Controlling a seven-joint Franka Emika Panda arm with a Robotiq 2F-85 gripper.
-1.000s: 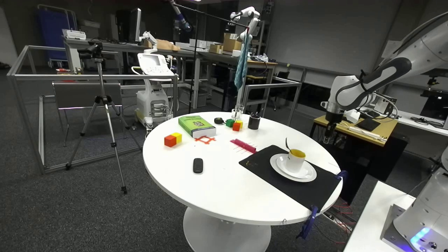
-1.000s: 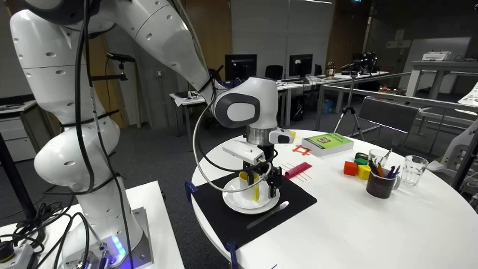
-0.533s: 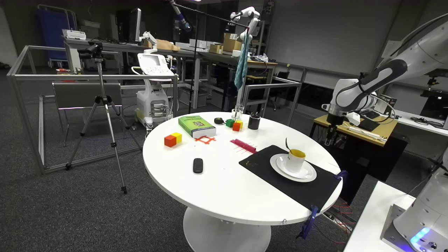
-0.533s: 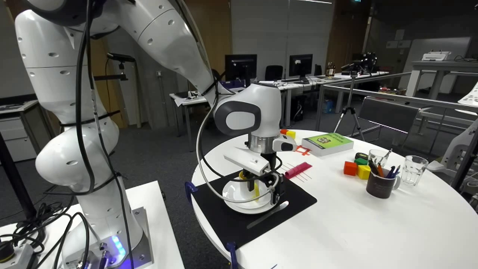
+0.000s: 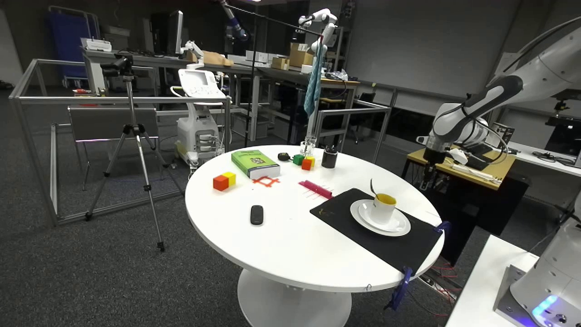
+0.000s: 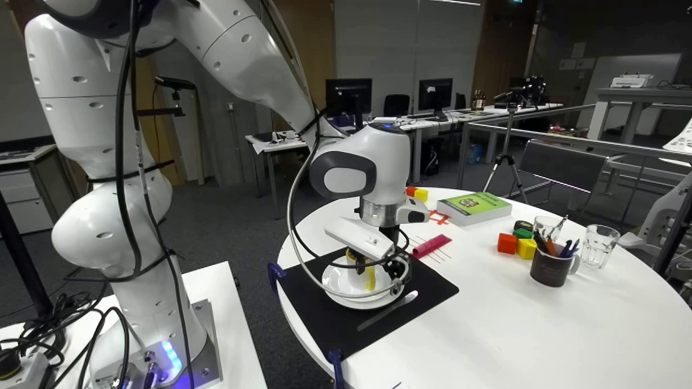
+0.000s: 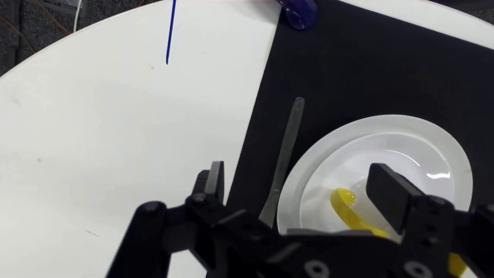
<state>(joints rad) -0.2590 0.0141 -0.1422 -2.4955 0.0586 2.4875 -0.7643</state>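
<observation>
Leftmost, a clamp (image 6: 276,273) pins the mat (image 6: 303,302), presumably against sliding. The cup (image 6: 357,280) sits on plates (image 6: 362,303) that seem meant to carry it. Near them I see the gripper (image 7: 298,175), jaws spread wide, holding nothing. The knife (image 6: 388,312) lies beside, as in a place setting.

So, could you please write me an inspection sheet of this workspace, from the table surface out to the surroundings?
Surface: round white table; black placemat, blue clamps at two corners.
Work items: yellow-handled white cup, upright on stacked white plates; table knife beside them on the placemat.
Clutter: green book, coloured cubes, drinking glasses, pen-filled mug.
Gripper: open, nothing seen held; knife and plate edge show between its fingers.
Cables: grey cable loops beside the gripper, crossing in front of the plates in an exterior view; contact unclear.
Surroundings: tripod, monitors, hanging cloth.
</observation>
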